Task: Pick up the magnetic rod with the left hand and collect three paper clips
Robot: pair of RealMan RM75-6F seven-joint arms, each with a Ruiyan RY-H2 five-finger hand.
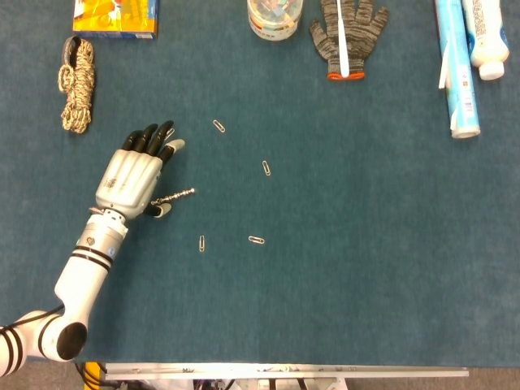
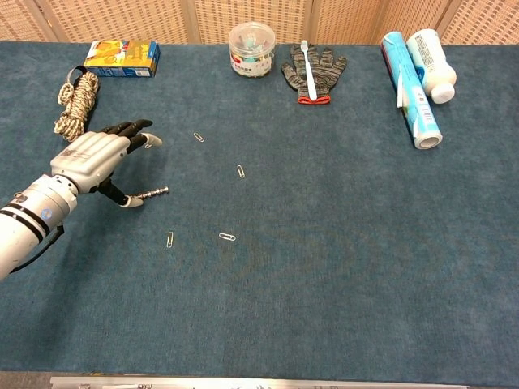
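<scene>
Chest view: left hand point(image 2: 91, 159), fingers point(image 2: 130, 128) spread apart, hovers over the thin ridged metal magnetic rod point(image 2: 153, 193) on the blue counter point(image 2: 324, 267).

left robot hand point(image 1: 134, 177) spread over magnetic rod point(image 1: 174, 196), paper clips point(image 1: 257, 240) scattered on blue table point(image 1: 341, 244)

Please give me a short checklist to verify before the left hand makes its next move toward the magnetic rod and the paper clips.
1. Left hand is over the rod's near end: ok.
2. Magnetic rod is gripped: not yet; the fingers are spread open.
3. Rod lies flat on the table, far end pointing right: ok.
4. At least three paper clips are visible: ok, for example.
5. Rope lies clear of the hand: ok.
6. Right hand: not in view.
</scene>
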